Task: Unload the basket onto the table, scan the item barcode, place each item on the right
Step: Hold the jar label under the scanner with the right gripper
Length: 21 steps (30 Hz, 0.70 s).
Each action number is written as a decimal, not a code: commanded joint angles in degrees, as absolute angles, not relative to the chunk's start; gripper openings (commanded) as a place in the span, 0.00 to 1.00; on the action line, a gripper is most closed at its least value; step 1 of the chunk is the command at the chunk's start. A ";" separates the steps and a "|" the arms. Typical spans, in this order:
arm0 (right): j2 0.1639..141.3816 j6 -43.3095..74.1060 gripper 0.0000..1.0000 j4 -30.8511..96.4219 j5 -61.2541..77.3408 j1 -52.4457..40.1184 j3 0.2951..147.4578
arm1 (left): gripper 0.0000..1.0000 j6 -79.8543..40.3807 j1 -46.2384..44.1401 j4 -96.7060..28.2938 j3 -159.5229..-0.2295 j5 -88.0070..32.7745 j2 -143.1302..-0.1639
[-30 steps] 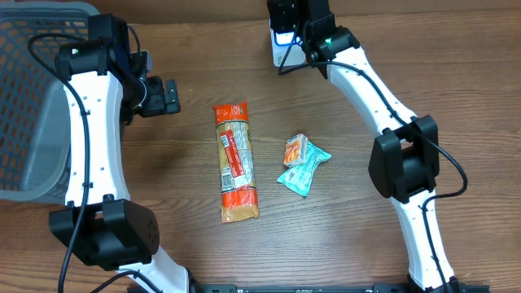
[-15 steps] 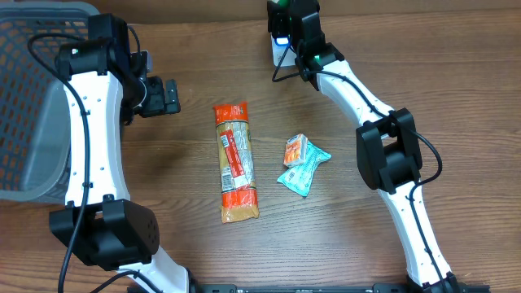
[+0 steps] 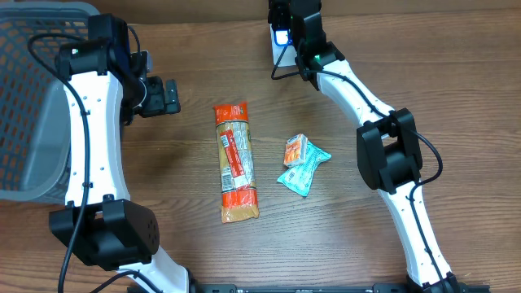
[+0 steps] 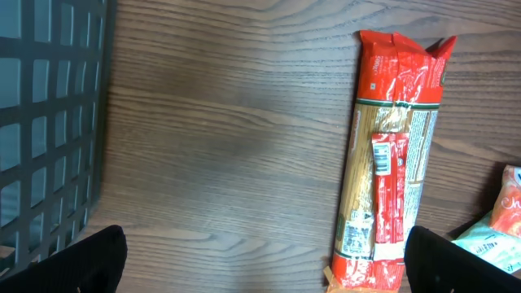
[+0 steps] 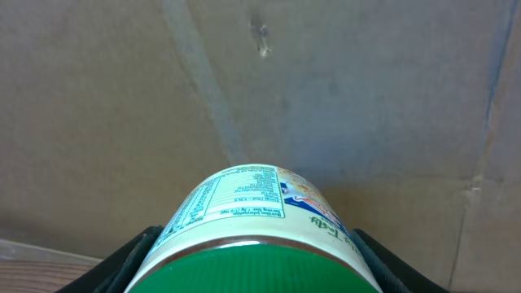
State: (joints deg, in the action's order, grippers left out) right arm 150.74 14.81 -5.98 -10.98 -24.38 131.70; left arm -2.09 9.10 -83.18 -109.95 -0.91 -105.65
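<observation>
Brown wood-grain table (image 3: pixel 464 81) fills the overhead view, and a plain cardboard wall (image 5: pixel 366 98) stands behind its far edge. The right gripper (image 5: pixel 256 264) is up at that far edge, a little right of centre. Its dark fingers (image 5: pixel 134 256) are part closed against both sides of a can (image 5: pixel 260 216). The can has a green end turned toward the wrist camera and a white label with a nutrition panel and some blue and red print. No barcode shows on the visible side.

The left gripper (image 3: pixel 171 96) hangs over the left of the table with its jaws spread wide and empty, near a grey mesh basket (image 3: pixel 32 98). An orange spaghetti packet (image 3: pixel 234 161) lies lengthwise mid-table, with orange and teal snack packets (image 3: pixel 303 163) just to its right.
</observation>
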 commanded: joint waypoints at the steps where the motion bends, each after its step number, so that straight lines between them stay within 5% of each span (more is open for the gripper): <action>1: 149.62 15.00 0.04 -6.83 -12.01 -24.36 132.75 | 1.00 -1.26 8.97 -83.29 -111.02 -1.30 -104.22; 21: 152.33 14.94 0.04 -6.96 -12.01 -23.88 132.70 | 1.00 -1.26 8.97 -83.29 -111.02 -1.32 -104.22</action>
State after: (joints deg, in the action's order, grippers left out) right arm 150.78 14.76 -6.26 -10.98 -24.29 131.70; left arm -2.09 9.10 -83.18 -109.95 -0.91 -105.65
